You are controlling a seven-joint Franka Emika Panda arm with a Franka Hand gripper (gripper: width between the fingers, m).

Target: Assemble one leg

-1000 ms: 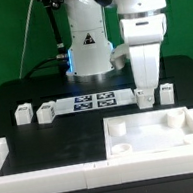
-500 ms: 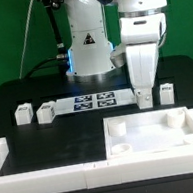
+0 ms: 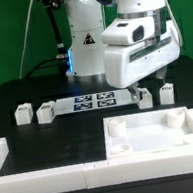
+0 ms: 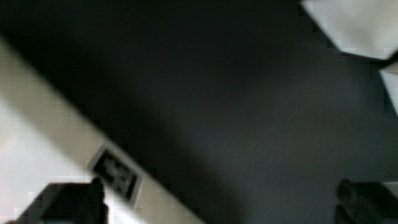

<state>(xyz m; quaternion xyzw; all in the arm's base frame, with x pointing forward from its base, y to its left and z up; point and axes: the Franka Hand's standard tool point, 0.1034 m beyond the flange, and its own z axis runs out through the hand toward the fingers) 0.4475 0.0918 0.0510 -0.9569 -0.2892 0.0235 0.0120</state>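
Note:
Several small white legs stand in a row at the back of the black table: two toward the exterior view's left and two toward its right. My gripper points down just above the two right-hand legs. It is open and holds nothing. In the wrist view the fingertips are far apart with dark table between them. A white surface with a square tag lies beside one finger; I cannot tell which part it is.
The large white tabletop with corner sockets lies in front of the right-hand legs. The marker board lies between the leg pairs. White L-shaped border walls run along the front. The robot base stands behind.
The gripper has turned about its upright axis above the right-hand legs. No part has moved.

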